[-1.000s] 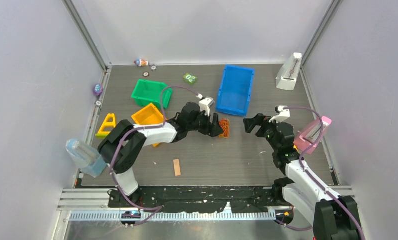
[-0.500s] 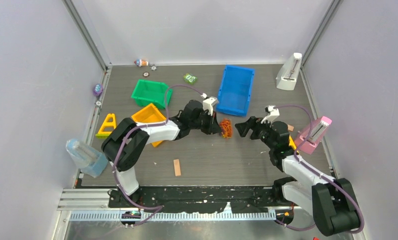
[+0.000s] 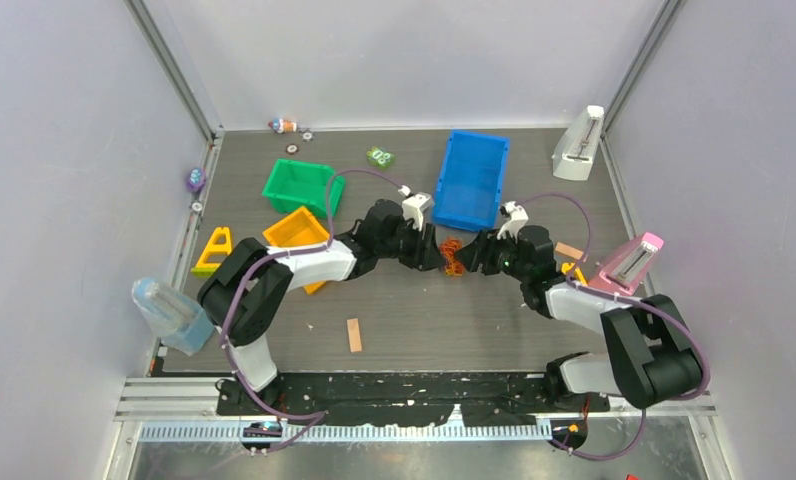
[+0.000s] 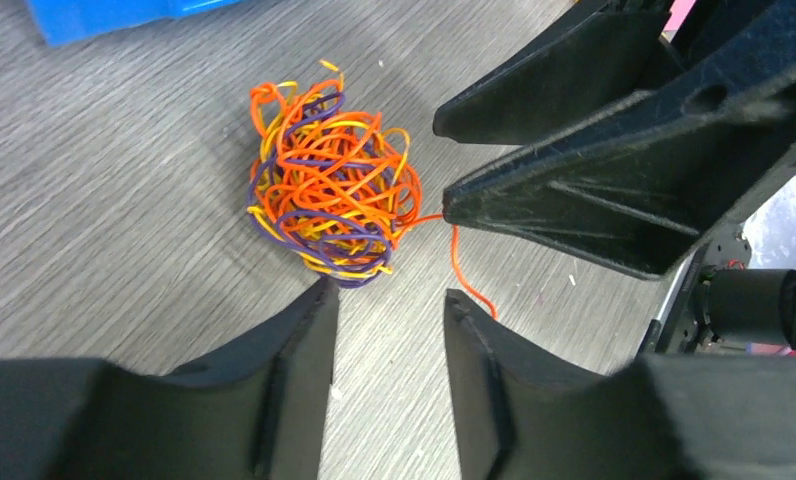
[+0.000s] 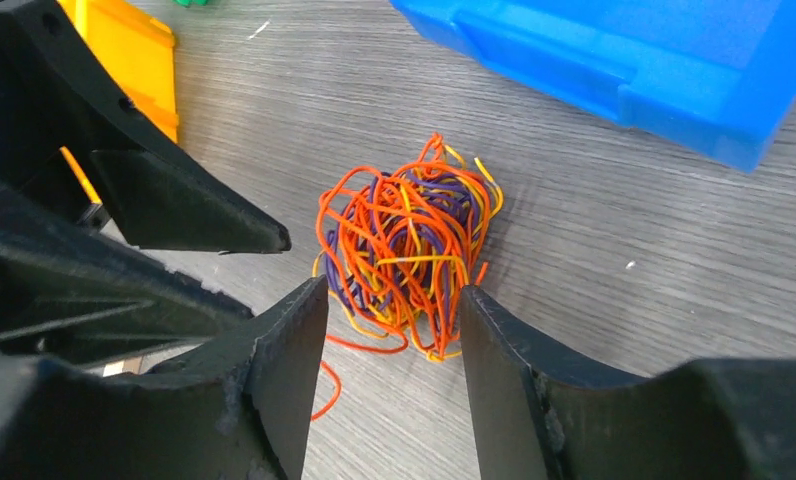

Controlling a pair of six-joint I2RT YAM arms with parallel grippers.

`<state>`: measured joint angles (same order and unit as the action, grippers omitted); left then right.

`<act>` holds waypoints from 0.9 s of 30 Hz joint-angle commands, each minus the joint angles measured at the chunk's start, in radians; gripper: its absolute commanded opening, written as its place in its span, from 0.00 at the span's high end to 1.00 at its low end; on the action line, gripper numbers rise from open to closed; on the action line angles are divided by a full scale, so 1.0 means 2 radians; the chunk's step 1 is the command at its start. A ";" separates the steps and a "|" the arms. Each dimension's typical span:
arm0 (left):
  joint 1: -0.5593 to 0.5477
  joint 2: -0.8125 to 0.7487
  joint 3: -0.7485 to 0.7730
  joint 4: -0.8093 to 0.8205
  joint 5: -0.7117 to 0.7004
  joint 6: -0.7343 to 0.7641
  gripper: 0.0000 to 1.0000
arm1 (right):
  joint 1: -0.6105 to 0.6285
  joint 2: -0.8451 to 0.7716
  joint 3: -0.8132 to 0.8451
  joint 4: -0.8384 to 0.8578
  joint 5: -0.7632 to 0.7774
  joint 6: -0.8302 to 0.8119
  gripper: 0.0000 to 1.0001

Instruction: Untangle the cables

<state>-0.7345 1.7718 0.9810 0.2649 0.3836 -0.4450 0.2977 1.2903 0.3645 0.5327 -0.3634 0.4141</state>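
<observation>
On the left arm the jaws stand parted and empty, tips just short of the cables, a tight orange, yellow and purple ball lying on the surface near the blue bin. One orange strand trails out to a fingertip of the right arm, which has swung in from the far right within the last second. Its jaws, narrower than before, are spread at the ball's edge, pinching nothing yet. Both arms now flank the knot, so pulling it apart looks about to start
</observation>
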 commanded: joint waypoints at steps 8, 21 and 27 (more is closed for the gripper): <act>0.032 0.014 0.018 -0.010 0.014 -0.042 0.47 | 0.018 0.096 0.080 -0.035 0.008 0.001 0.67; 0.034 0.054 0.066 -0.086 0.008 -0.029 0.40 | 0.060 0.062 0.062 0.019 -0.017 -0.007 0.95; 0.034 0.090 0.108 -0.141 0.004 -0.026 0.46 | 0.061 0.044 0.062 -0.009 0.029 -0.007 0.39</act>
<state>-0.6651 1.9121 1.1316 0.0731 0.3912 -0.5133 0.4095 1.4418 0.4877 0.5037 -0.3595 0.4145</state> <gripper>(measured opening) 0.567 0.461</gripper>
